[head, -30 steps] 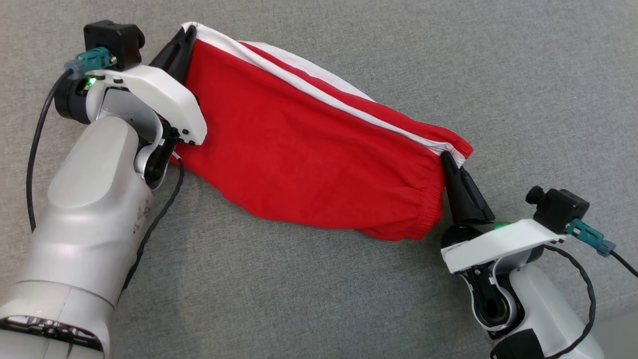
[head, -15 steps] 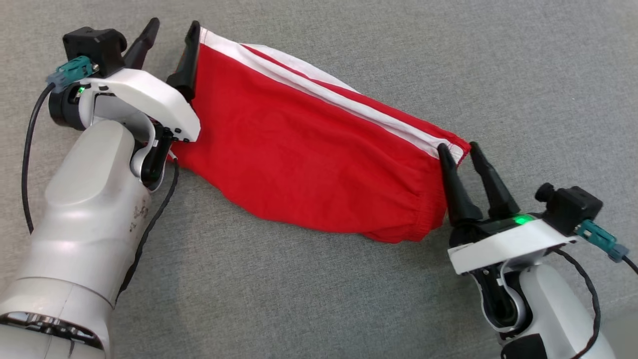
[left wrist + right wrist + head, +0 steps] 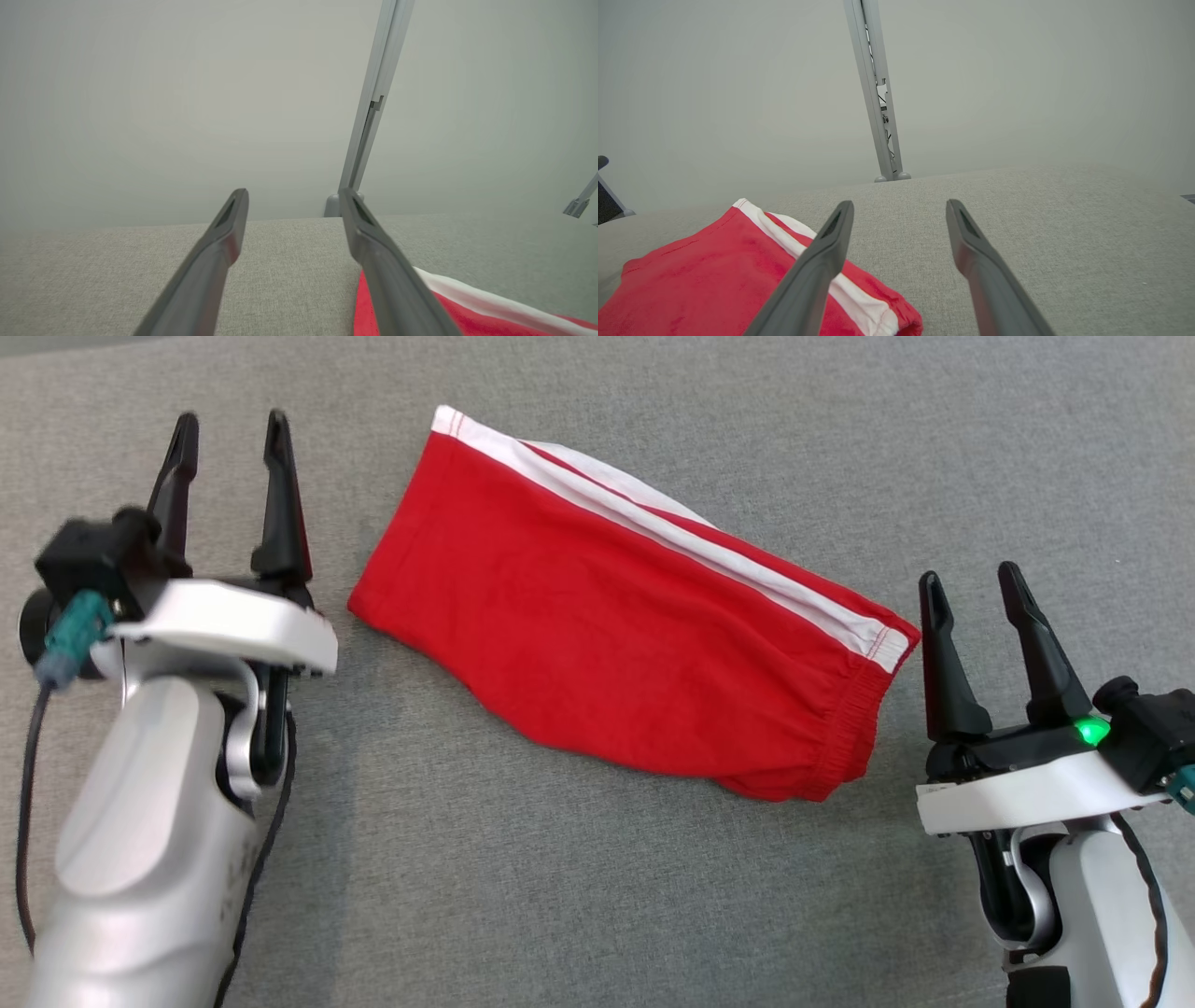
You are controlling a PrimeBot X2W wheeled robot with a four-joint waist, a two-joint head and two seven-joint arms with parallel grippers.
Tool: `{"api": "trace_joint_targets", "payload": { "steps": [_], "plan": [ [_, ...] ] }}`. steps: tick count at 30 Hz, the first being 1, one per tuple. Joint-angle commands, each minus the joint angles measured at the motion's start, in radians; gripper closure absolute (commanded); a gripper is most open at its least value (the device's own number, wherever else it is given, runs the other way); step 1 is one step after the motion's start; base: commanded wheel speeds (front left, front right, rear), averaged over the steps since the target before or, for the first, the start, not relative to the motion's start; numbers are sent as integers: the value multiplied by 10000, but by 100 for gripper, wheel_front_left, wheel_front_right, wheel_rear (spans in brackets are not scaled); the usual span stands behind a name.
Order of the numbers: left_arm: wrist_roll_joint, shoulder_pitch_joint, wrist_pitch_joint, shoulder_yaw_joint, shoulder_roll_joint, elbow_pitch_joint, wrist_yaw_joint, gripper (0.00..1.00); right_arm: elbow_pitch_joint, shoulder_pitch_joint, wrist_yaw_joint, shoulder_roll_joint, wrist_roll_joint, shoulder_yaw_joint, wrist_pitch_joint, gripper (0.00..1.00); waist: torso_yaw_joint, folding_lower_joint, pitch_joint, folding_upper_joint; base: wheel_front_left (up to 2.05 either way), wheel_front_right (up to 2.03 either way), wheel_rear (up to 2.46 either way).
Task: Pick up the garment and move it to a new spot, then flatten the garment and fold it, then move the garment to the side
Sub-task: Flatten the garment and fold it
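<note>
The red garment [image 3: 616,625] lies slantwise on the grey surface [image 3: 597,896], doubled over lengthwise. Its white stripe [image 3: 691,537] runs along the far edge, and nothing touches it. The left end effector [image 3: 231,420] stands off to one side of the hem end with its two fingers spread and nothing between them. The right end effector [image 3: 968,574] sits just beside the gathered waistband [image 3: 845,733], also spread and empty.

From where I stand, the trouble spot looks like that waistband end. The layers do not quite line up there, and a lip of cloth pokes out along the near edge. A pinch that takes only the top layer would, I think, peel the fold open instead of carrying the whole bundle.

The right end effector's inner finger is very close to the striped corner. A careless sweep could snag it and drag the cloth askew.

The surface is woven fabric, so sliding the garment sideways rather than lifting it may bunch it up and ruin the flat lie. If the two arms pull unevenly, the piece could twist, since it already sits at an angle to them.
</note>
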Motion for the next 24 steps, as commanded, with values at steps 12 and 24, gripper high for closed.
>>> {"api": "trace_joint_targets", "payload": {
  "steps": [12,24],
  "plan": [
    [872,2957,-9,304,248,-1830,778,0,188,988,2,-48,-625,-844,-84,0,264,0,-827,-1,0,0,0],
    [678,3773,260,223,348,-2277,905,0,242,1300,2,-48,-526,-902,-11,0,326,0,-1057,-1,0,0,0]
  ]
}}
